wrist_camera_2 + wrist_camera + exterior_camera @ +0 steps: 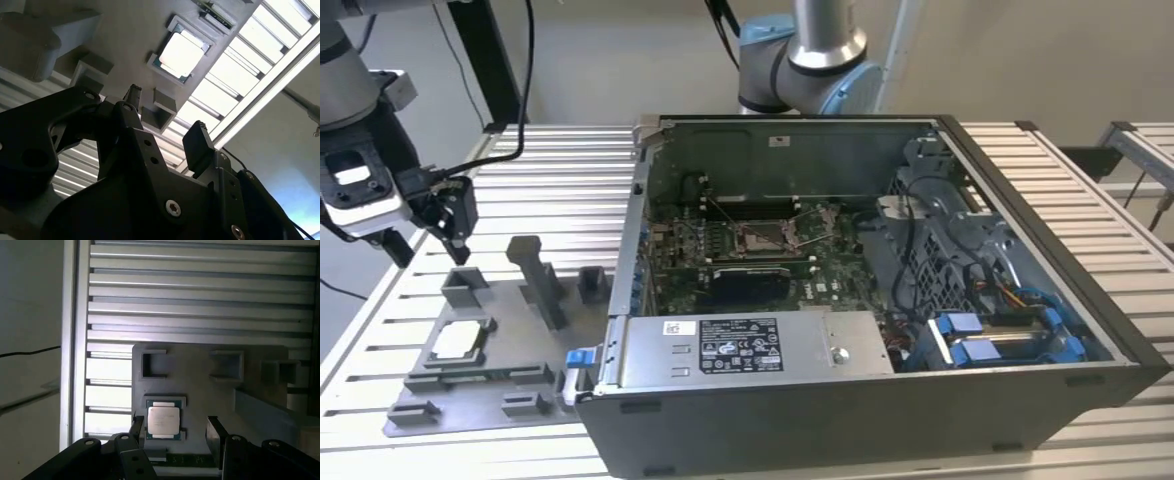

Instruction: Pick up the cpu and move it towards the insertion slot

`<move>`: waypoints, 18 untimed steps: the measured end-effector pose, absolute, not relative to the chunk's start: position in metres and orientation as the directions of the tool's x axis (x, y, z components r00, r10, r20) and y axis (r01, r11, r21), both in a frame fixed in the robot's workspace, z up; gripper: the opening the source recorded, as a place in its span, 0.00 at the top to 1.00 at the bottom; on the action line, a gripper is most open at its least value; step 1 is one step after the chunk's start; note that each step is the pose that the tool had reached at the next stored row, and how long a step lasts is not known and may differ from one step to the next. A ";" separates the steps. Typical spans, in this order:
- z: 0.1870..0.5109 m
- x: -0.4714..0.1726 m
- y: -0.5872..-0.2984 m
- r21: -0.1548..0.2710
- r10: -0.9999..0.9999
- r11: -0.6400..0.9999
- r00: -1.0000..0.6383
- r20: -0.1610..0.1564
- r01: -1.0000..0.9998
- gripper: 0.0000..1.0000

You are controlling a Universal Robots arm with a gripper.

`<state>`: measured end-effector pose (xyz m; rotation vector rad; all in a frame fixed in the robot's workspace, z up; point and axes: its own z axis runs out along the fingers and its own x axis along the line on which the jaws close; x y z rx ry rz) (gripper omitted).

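The small silvery square cpu (458,342) lies unpicked at the exterior view's lower left, the black gripper (430,248) hovering above it wide open and empty, the metal-framed insertion slot (763,237) well apart.

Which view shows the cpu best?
The first wrist view: the cpu sits in the grey fixture, seen nearly straight on. The second wrist view shows it skewed and glare-bright; the exterior view shows it distant, oblique.

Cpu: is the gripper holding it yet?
No, the cpu lies in its grey fixture, with the open gripper clear above it.
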<state>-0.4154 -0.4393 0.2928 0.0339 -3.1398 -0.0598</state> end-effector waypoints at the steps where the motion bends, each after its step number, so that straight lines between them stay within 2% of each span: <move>1: 0.292 -0.415 -0.439 0.038 -0.022 0.999 -1.000 0.001 -0.022 0.00; 18: 0.278 -0.415 -0.439 0.038 -0.022 0.999 -1.000 0.001 -0.022 0.00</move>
